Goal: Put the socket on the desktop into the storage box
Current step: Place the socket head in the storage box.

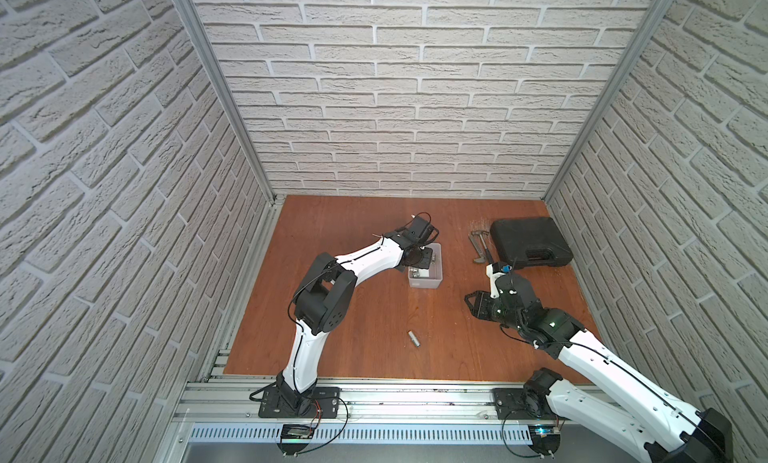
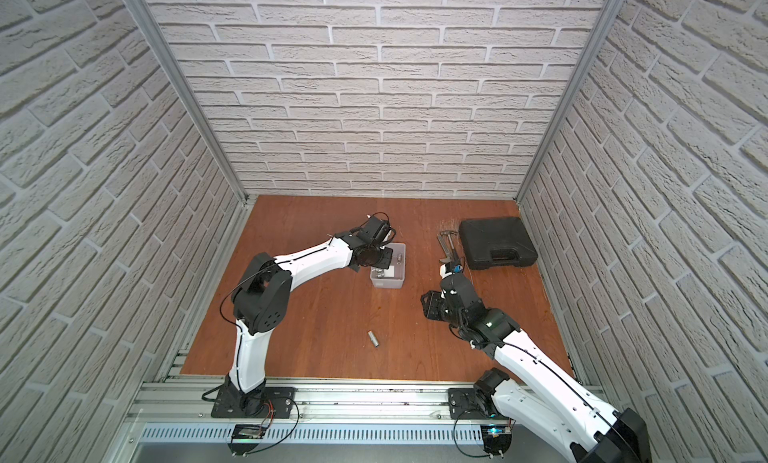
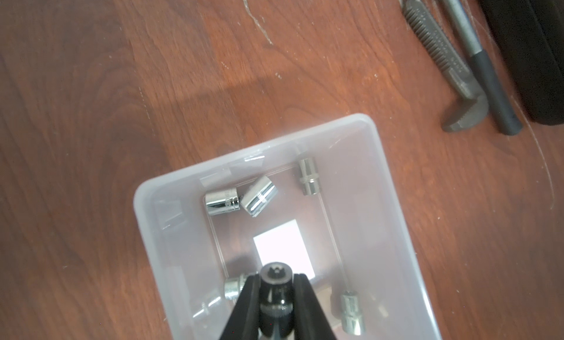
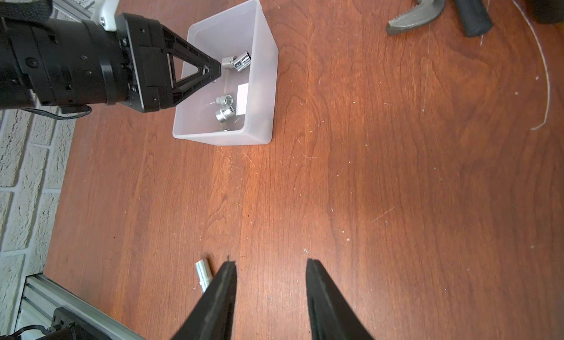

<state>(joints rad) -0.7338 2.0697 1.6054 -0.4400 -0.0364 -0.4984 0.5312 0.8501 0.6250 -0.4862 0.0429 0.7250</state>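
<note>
My left gripper is shut on a dark socket, its open end facing the camera, held over the inside of the pale storage box. Several chrome sockets lie on the box's bottom around a white square. In both top views this gripper hangs over the box. Another long silver socket lies on the desktop near the front. My right gripper hovers open and empty beside it.
A black plastic case lies at the back right. A grey wrench and a dark-handled tool lie just left of it. Brick-patterned walls close three sides, and an aluminium rail runs along the front.
</note>
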